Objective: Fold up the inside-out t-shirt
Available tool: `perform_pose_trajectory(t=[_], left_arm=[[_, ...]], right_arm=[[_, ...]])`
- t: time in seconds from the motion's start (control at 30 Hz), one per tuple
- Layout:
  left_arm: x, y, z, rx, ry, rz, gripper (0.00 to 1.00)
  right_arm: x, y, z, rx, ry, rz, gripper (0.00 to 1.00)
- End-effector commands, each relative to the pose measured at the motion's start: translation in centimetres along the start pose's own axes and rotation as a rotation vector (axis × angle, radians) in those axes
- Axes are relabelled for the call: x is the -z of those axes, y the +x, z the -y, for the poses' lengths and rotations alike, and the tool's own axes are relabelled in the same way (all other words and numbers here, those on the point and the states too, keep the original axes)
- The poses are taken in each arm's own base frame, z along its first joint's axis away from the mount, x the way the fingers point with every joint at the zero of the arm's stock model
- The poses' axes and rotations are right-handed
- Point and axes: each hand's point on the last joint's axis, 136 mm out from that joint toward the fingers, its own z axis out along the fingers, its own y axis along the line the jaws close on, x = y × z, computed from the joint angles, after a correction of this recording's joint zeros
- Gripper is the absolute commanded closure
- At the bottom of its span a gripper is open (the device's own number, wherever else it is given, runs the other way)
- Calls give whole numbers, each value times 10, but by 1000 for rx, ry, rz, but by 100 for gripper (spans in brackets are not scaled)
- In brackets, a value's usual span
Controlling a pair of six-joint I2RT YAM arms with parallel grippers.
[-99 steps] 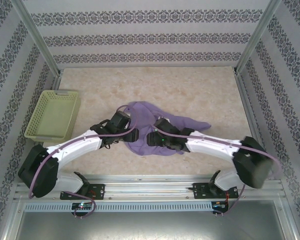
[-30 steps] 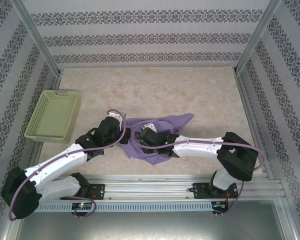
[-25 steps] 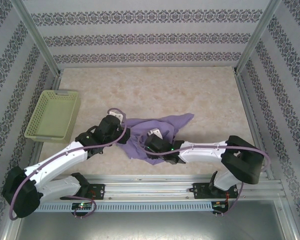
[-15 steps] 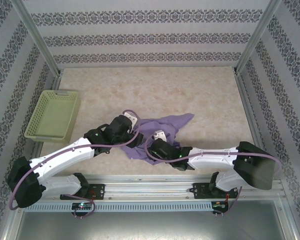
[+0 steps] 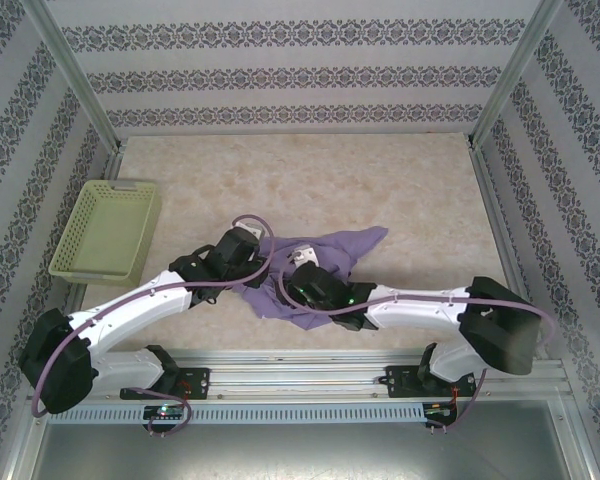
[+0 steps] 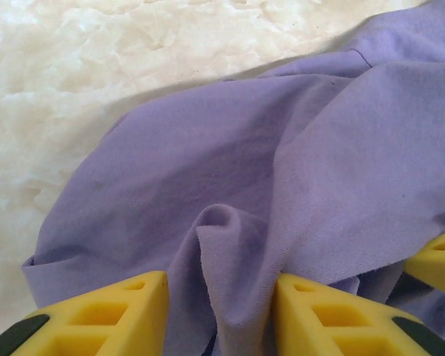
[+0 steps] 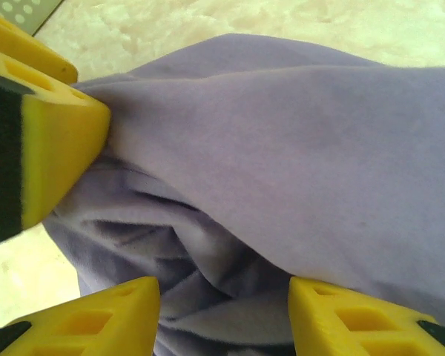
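both arms shifted, hiding the t-shirt's near folds.

The whole cell is taken in from above and behind the arm bases by the top external camera, facing down and forward across the pale marbled beige tabletop to the patterned back wall. The left wrist camera is held very close over the crumpled soft lavender-purple cotton t-shirt, its two yellow foam fingertips framed along the bottom edge, and the right wrist camera is set just as near the same cloth. That shirt and a strip of tabletop are shared by all three views
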Motion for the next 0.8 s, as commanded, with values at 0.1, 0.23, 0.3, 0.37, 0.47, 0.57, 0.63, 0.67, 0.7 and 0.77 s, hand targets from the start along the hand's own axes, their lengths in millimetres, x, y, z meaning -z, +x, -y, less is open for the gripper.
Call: perform_pose_trajectory(t=[0.1,0.23,0.3,0.37,0.47,0.57,0.63,0.67,0.7,0.77], left_arm=[[3,-6,-5,70,20,40,60],[4,-4,-8,81,18,41,59],[2,-1,-9,89,20,34,59],[0,3,-9,97,24,26,58],[-3,8,-12,107,13,19,57],[-5,12,-12,105,15,15,53],[-3,13,-8,95,45,22,50],[-1,12,-4,85,60,33,50],[7,9,0,54,58,72,49],[27,2,17,-44,53,198,39]], right_arm=[[-21,-14,-1,39,53,-19,54],[-32,-11,-1,59,73,-59,62],[-31,-13,0,71,86,-60,69],[-25,-19,1,71,95,-41,77],[-11,-25,5,72,110,-21,93],[9,-33,7,71,120,2,100],[27,-39,11,65,134,19,100],[35,-42,15,59,147,28,100],[44,-45,20,50,163,38,100],[59,-48,26,35,178,46,100]])
